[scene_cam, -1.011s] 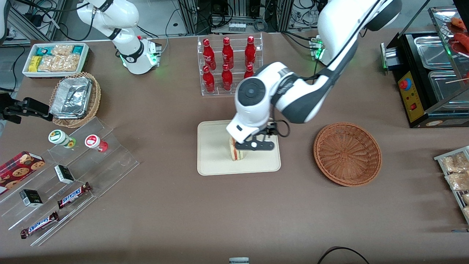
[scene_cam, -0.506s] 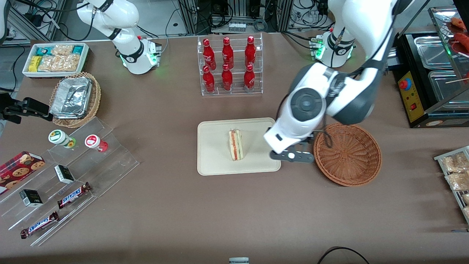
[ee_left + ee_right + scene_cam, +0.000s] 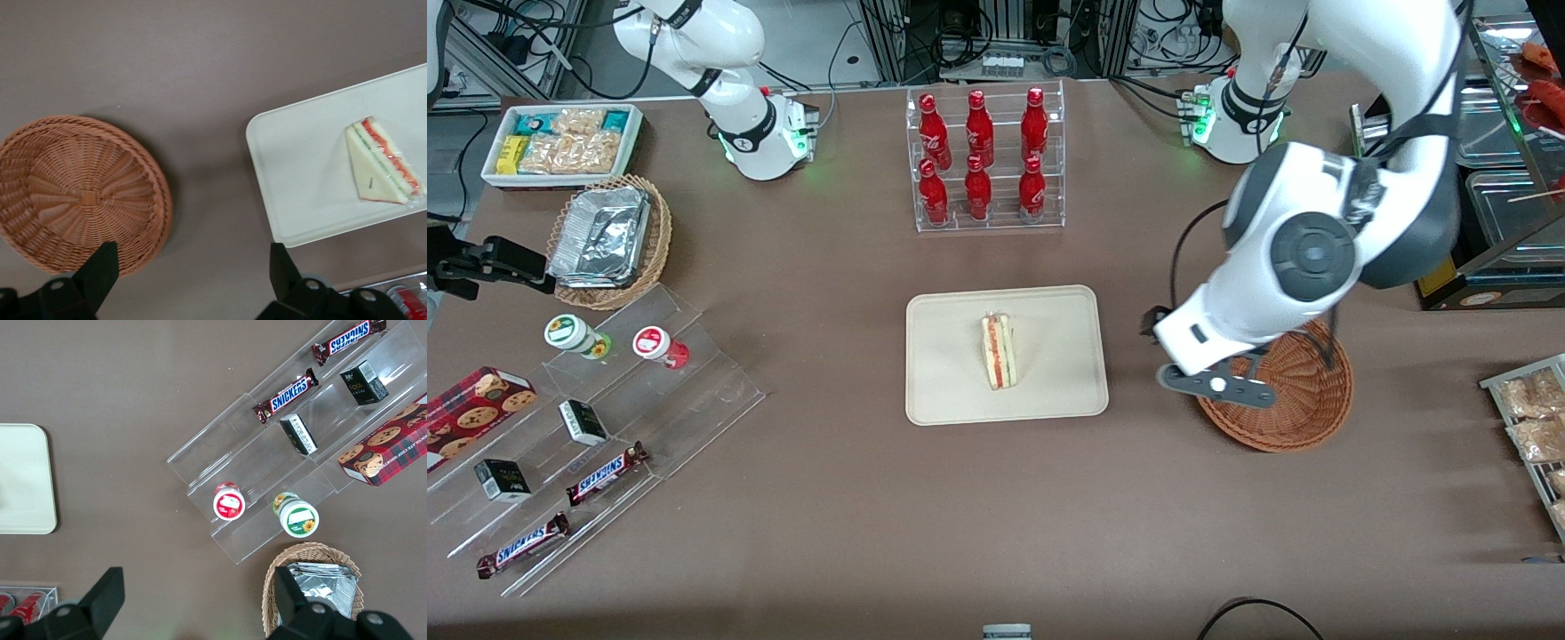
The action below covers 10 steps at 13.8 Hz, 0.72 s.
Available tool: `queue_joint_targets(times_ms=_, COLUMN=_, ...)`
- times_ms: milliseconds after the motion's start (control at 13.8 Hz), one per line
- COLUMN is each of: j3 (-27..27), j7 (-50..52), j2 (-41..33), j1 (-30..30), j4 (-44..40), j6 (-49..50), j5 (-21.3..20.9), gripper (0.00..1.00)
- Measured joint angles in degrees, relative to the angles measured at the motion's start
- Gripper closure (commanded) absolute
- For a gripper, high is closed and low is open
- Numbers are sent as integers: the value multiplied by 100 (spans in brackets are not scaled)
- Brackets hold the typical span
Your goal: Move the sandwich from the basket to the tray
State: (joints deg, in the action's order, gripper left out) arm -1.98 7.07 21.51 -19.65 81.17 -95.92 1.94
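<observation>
The sandwich (image 3: pixel 998 351) rests on its side near the middle of the cream tray (image 3: pixel 1054 333), its red and green filling edge showing. In the left wrist view the sandwich (image 3: pixel 381 163) lies on the tray (image 3: pixel 293 167) with nothing touching it. The reddish-brown basket (image 3: pixel 1303 404) stands empty beside the tray, toward the working arm's end. My gripper (image 3: pixel 1214 384) hovers over the basket's rim nearest the tray. Its fingers (image 3: pixel 103 261) are spread wide; the gripper (image 3: pixel 192 267) is open with only bare table between them, and the basket (image 3: pixel 80 193) is beside one finger.
A clear rack of red bottles (image 3: pixel 983 160) stands farther from the front camera than the tray. Toward the parked arm's end are a foil-filled wicker basket (image 3: pixel 609 240), a white snack bin (image 3: pixel 560 142) and an acrylic stand (image 3: pixel 596 427) with candy bars. A black appliance (image 3: pixel 1458 187) stands toward the working arm's end.
The gripper let go of the sandwich on the tray, rose, and swung sideways to above the basket's rim. The sandwich stays where it was set down.
</observation>
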Motion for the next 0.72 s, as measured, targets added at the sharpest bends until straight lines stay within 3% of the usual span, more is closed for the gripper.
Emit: queue_joint_targets(times_ms=722, j3=654, j7=-78, j2=-648, j1=-5, j4=558, j6=419, j5=135, gripper=0)
